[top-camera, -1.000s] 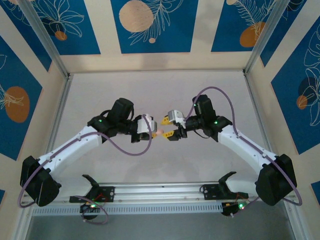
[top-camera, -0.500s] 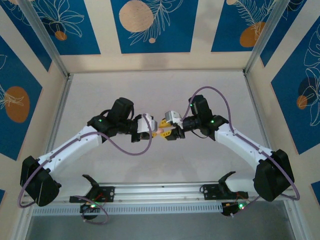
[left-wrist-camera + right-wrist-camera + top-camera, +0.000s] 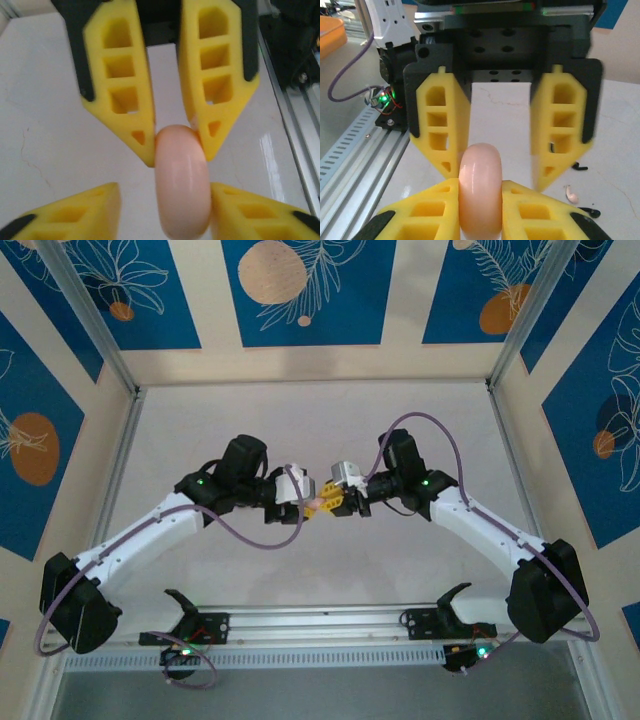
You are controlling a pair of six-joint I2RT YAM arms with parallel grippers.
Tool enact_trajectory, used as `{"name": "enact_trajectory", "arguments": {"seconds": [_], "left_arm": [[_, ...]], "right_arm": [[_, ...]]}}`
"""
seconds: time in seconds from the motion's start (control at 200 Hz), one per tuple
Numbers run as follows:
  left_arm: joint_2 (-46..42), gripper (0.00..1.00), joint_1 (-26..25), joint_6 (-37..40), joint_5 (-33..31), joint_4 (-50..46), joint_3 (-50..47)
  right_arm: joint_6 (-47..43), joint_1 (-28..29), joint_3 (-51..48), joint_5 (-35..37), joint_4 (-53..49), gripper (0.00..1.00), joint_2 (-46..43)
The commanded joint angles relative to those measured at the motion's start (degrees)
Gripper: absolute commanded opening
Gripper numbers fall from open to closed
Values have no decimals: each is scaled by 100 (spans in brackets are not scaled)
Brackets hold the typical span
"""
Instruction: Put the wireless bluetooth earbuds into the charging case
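Note:
The charging case is a closed, rounded pink shell held above the table between the two arms. My right gripper is shut on the case, with both pads pressed to its sides. My left gripper faces it and stands open. One of its fingers touches the case, and the other stands well apart. Two tiny black earbuds lie on the table, below and to the right of the case in the right wrist view.
A small pale curved piece lies between the two earbuds. An aluminium rail runs along the near edge by the arm bases. Frame posts and patterned walls close in the white table.
My right gripper has shut onto the pink case. My left gripper, which held it before, has opened. The right arm has moved in slightly to the left.

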Motion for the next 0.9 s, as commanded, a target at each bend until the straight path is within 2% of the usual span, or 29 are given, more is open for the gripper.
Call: {"name": "enact_trajectory", "arguments": {"seconds": [0.0, 0.1, 0.22, 0.545, 0.73, 0.895], "left_arm": [[-261, 54, -35, -256, 286, 660, -368], [-310, 56, -39, -383, 517, 997, -539], [-258, 56, -39, -555, 818, 1259, -598], [-239, 49, -37, -794, 1117, 1570, -625], [-239, 38, -38, -821, 1117, 1514, -618], [-247, 39, -37, -760, 1034, 1382, -603]], "right_arm": [[49, -214, -29, -743, 121, 20, -214], [-94, -324, -16, -1242, -51, 20, -241], [-123, -339, 20, -1438, -131, 19, -220], [47, -337, -13, -1065, 76, 19, -209], [197, -336, -68, -1041, 290, 18, -239], [261, -339, -95, -1010, 379, 19, -253]]}}
